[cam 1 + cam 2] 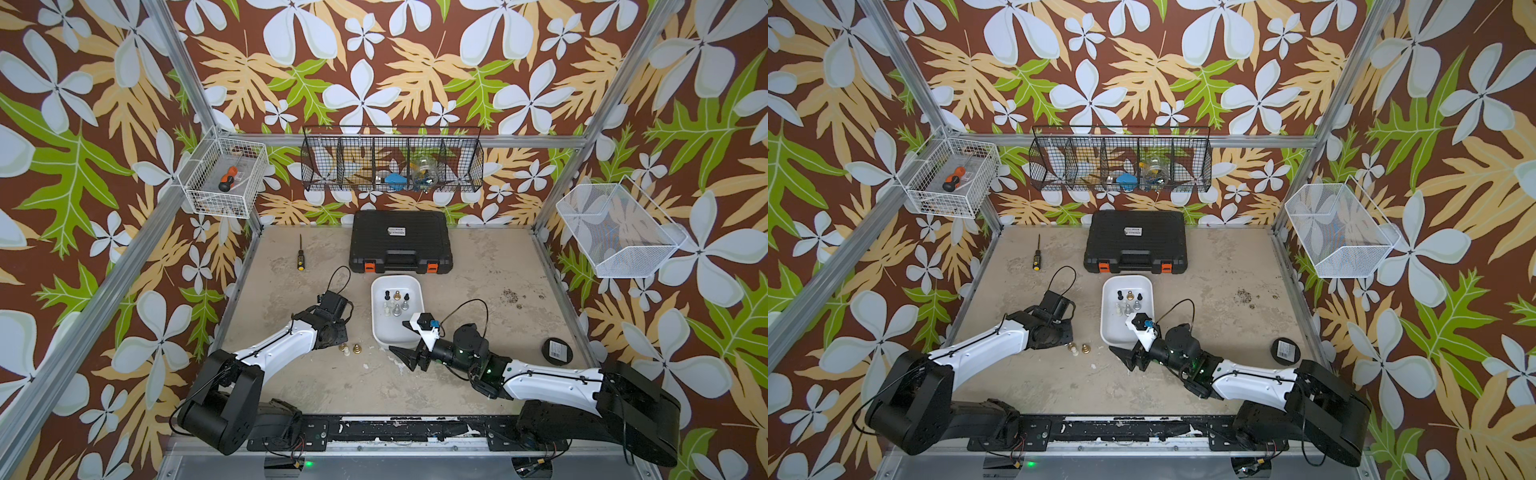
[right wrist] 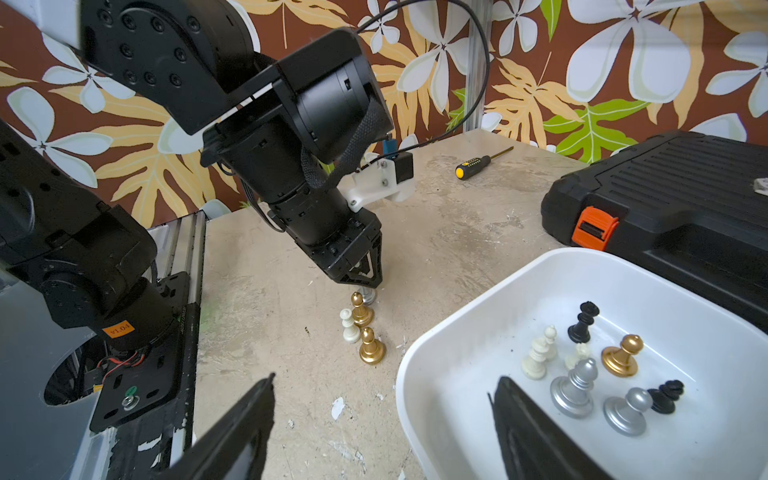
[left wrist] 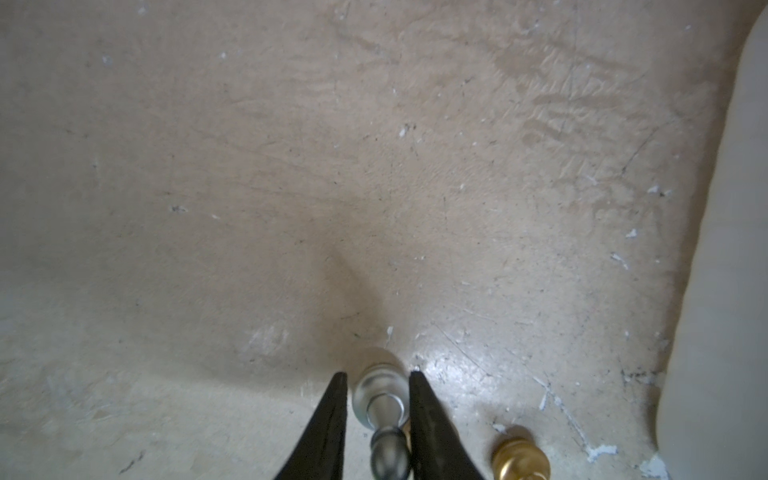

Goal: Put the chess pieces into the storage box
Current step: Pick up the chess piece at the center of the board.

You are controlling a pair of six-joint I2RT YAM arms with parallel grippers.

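Observation:
In the left wrist view my left gripper (image 3: pixel 376 374) has its jaws closed against the upper part of a silver chess piece (image 3: pixel 380 390) that stands on the table. The right wrist view shows it beside two gold pieces (image 2: pixel 361 311) (image 2: pixel 371 347) and a cream one (image 2: pixel 348 328). The white storage box (image 1: pixel 397 332) sits mid-table and holds several black, cream, gold and silver pieces (image 1: pixel 397 301). My right gripper (image 1: pixel 398 337) hangs open and empty at the box's near rim (image 2: pixel 478 332), one finger over the box and the other over the table.
A black toolcase (image 1: pixel 400 241) with orange latches lies just behind the box. A yellow-handled screwdriver (image 1: pixel 299 255) lies at the back left. A black round disc (image 1: pixel 557 351) rests near the right edge. Wire baskets hang on the left, back and right walls.

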